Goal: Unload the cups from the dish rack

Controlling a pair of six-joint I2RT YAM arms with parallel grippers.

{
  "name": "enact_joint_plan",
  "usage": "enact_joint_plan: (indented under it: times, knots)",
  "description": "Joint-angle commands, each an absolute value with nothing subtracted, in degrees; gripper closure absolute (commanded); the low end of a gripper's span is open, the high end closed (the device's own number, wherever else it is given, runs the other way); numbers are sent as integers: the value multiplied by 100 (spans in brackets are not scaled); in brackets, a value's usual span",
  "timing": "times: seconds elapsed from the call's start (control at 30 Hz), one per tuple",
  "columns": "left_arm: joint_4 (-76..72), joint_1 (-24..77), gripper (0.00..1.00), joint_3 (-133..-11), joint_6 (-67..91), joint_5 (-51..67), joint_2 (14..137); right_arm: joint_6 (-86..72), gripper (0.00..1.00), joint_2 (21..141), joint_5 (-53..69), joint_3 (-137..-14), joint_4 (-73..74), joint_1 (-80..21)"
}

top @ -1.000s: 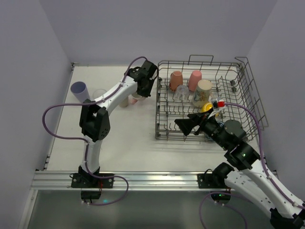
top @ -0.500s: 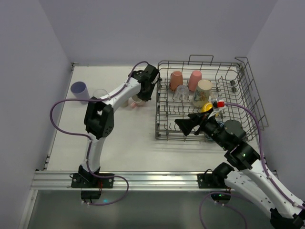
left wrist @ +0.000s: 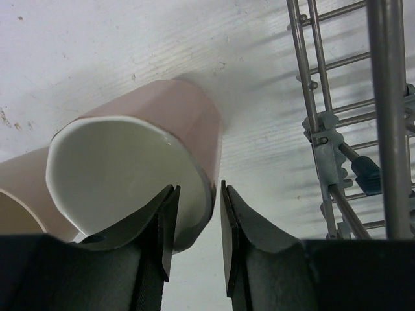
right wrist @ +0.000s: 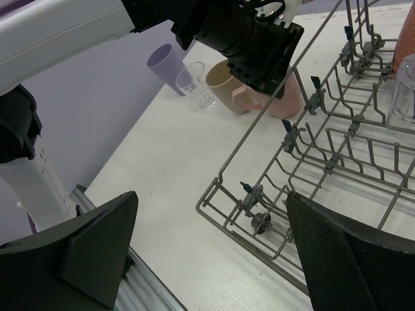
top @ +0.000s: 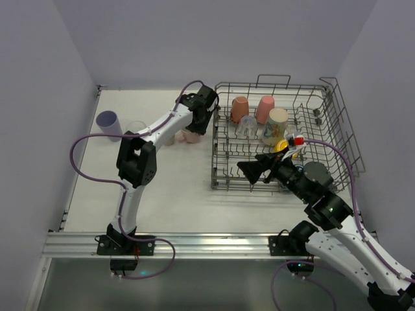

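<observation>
Lavender, clear and beige come first on the white table [top: 168, 188]: a lavender cup [top: 107, 120], a glass tumbler [top: 135, 127] and a beige cup [top: 169, 137]. Next is a pink cup [left wrist: 181, 116], white inside, standing just left of the dish rack [top: 279, 85]. The left gripper [left wrist: 196, 194] straddles its rim with fingers slightly parted, not squeezing. A salmon cup [top: 240, 108] and a cream cup [top: 277, 124] sit in the grey wire rack's far half, and the right gripper [right wrist: 214, 253] hangs wide open and empty above its near-left corner.
</observation>
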State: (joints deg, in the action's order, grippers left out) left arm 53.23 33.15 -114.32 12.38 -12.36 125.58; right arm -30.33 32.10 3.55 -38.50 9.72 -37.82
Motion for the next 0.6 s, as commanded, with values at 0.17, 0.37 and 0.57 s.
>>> enact_joint_plan:
  times: [0.17,0.37,0.57]
  knots:
    - [5388,3331,54,-11689,1116,-1424,12410,-2883,1,3208,150,-4008,1037,-3788]
    - [5317,3331,44,-11707,1134,-1485,12156,-2865,1,3076,0,-4122,1318,-3788]
    - [5212,3331,27,-11690,1169,-1503,11787,-2891,1,2918,-816,-4262,1871,-3788]
